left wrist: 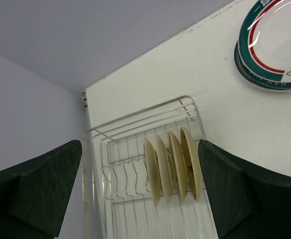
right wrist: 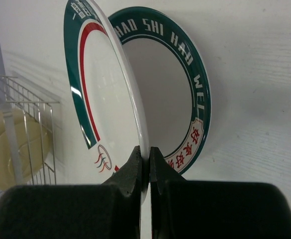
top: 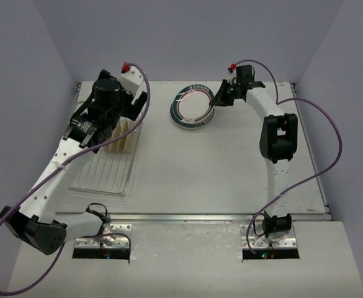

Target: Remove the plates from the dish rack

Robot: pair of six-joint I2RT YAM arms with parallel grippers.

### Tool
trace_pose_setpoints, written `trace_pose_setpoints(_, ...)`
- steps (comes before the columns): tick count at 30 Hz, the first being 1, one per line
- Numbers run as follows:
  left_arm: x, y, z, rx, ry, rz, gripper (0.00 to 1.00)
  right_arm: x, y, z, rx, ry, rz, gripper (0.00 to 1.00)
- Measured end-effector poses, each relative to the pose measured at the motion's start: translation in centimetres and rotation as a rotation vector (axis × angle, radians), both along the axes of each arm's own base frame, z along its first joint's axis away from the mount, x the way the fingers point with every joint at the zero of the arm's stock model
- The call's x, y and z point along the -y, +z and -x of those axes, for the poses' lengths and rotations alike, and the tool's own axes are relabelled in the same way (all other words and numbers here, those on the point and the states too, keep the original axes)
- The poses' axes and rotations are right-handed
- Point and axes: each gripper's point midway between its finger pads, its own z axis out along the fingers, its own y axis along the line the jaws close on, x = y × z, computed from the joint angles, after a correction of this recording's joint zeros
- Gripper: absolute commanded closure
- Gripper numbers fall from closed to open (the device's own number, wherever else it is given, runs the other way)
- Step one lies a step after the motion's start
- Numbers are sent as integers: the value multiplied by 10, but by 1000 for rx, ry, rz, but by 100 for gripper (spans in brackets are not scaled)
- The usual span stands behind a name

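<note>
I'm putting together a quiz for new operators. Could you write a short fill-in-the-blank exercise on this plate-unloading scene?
1. The right gripper is shut on the ____ of a teal-rimmed plate.
2. The left gripper hangs with its jaws ____ above the cream plates.
3. The cream plates stand on edge in the ____.
Missing words: rim; open; dish rack.

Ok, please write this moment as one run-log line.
left claw: open, above silver wire dish rack | rack: cream round plates standing | right claw: shut on rim of white teal-rimmed round plate, tilted over matching plate
</note>
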Motion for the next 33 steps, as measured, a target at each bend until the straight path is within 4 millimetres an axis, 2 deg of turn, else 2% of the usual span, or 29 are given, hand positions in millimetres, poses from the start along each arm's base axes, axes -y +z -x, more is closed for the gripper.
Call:
trace_pose_setpoints(5,-3,-30,10,-155,35,153,0,-3,-32,3,-57,3,8,100)
trace_pose_setpoints(7,-6,-40,13,-201,49,194,0,-2,-35,2,-62,1,8,74)
trace_pose_setpoints(9,-10,-47,17,-237,66,240,0,-2,-35,2,-61,-1,6,44)
trace_pose_setpoints(10,-15,-50,16,-250,83,272,0,-1,-33,1,-58,-4,3,32)
trace_pose_setpoints(12,-31,-58,16,-272,132,318,0,0,-32,-2,-48,-5,6,14)
trace_pose_setpoints(13,-42,-65,16,-287,169,338,0,0,-31,-2,-45,-5,7,13)
trace_pose_setpoints(15,-59,-78,19,-321,230,360,0,0,-31,-3,-44,-6,10,1)
trace_pose_setpoints(17,-69,-88,21,-347,271,374,11,1,-31,-2,-42,-5,19,1)
trace_pose_setpoints(20,-72,-98,22,-378,286,392,33,5,-28,0,-40,-5,46,1)
trace_pose_setpoints(21,-72,-102,21,-388,288,397,44,7,-23,1,-33,-4,55,1)
trace_pose_setpoints(23,-72,-109,18,-410,292,405,54,10,-9,3,-8,-1,75,1)
trace_pose_setpoints(29,-85,-135,11,-479,333,408,70,14,65,13,153,18,138,1)
trace_pose_setpoints(31,-89,-143,9,-499,339,405,70,15,86,29,196,31,156,1)
trace_pose_setpoints(33,-91,-151,9,-518,340,400,70,13,99,42,220,46,164,1)
